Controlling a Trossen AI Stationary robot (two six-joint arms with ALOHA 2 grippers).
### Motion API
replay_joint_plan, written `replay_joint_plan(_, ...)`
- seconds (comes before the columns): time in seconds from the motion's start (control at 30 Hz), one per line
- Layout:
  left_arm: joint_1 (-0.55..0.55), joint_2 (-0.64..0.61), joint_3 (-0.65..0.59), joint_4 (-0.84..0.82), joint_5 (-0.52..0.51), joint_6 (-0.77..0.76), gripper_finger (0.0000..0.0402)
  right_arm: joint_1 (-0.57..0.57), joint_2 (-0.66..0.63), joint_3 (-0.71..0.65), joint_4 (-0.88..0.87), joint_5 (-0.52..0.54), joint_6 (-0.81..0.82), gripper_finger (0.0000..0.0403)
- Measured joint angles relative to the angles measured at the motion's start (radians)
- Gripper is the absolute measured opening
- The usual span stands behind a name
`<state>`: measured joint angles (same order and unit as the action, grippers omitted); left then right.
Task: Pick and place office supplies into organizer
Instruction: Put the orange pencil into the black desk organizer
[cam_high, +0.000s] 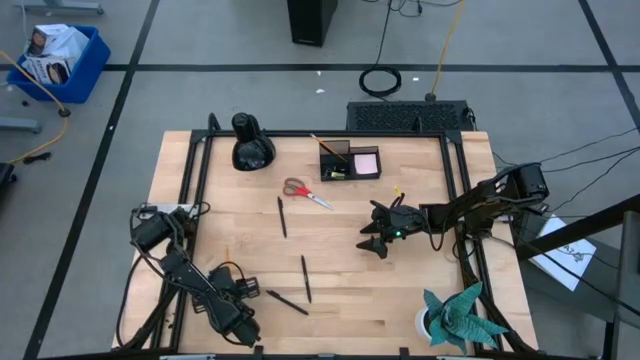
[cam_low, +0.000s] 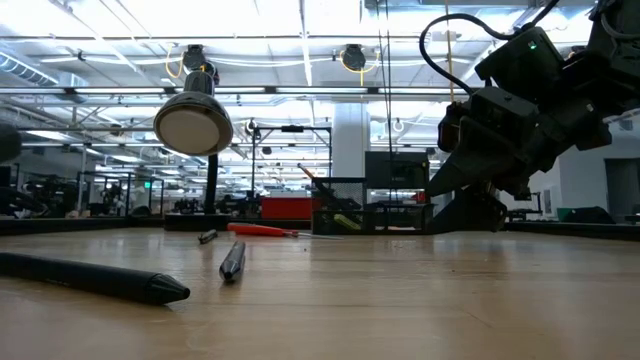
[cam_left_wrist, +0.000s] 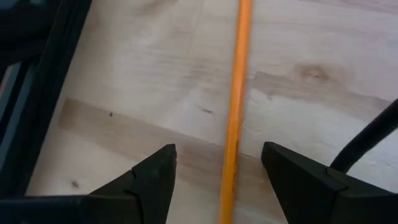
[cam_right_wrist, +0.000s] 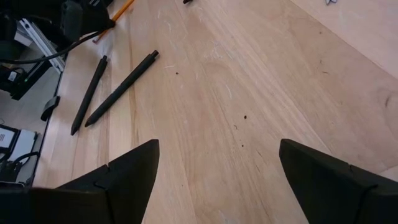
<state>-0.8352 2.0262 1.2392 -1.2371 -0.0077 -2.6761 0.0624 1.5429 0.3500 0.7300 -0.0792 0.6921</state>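
The desk (cam_high: 400, 290) is pale wood with visible grain, small knots and fine scratches, matt with a faint sheen at low angle. Its edge frame (cam_high: 195, 180) looks like black metal rail. The pencil (cam_left_wrist: 235, 118) has a smooth, slightly glossy orange-yellow coat. The pens (cam_right_wrist: 118, 90) are matt black, plastic by the look. The left end effector (cam_left_wrist: 217, 180) has dull black, smooth plastic-looking fingers (cam_left_wrist: 155, 180). The scissors (cam_high: 305, 192) show red glossy handles and bright metal blades. The plant (cam_high: 460, 312) has thick, pointed teal-green leaves.
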Motion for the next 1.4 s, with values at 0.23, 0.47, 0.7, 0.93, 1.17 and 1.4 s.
replay_joint_plan(0.23,-0.003,0.002,-0.005,-0.003,-0.094,0.029,0.0250,0.000,0.000,0.000,0.000,0.000,0.000,0.0325)
replay_joint_plan(0.47,-0.019,0.006,-0.007,0.012,-0.186,-0.036,0.0250,0.000,0.000,0.000,0.000,0.000,0.000,0.0325)
replay_joint_plan(0.7,-0.053,0.006,-0.008,0.013,-0.184,-0.110,0.0250,0.000,0.000,0.000,0.000,0.000,0.000,0.0325)
replay_joint_plan(0.93,-0.082,0.005,-0.018,0.022,-0.200,-0.094,0.0250,0.000,0.000,0.000,0.000,0.000,0.000,0.0325)
replay_joint_plan(1.17,-0.092,0.001,-0.031,0.047,-0.206,-0.115,0.0250,0.000,0.000,0.000,0.000,0.000,0.000,0.0325)
replay_joint_plan(1.4,-0.096,0.001,-0.032,0.054,-0.201,-0.053,0.0243,0.000,0.000,0.000,0.000,0.000,0.002,0.0325)
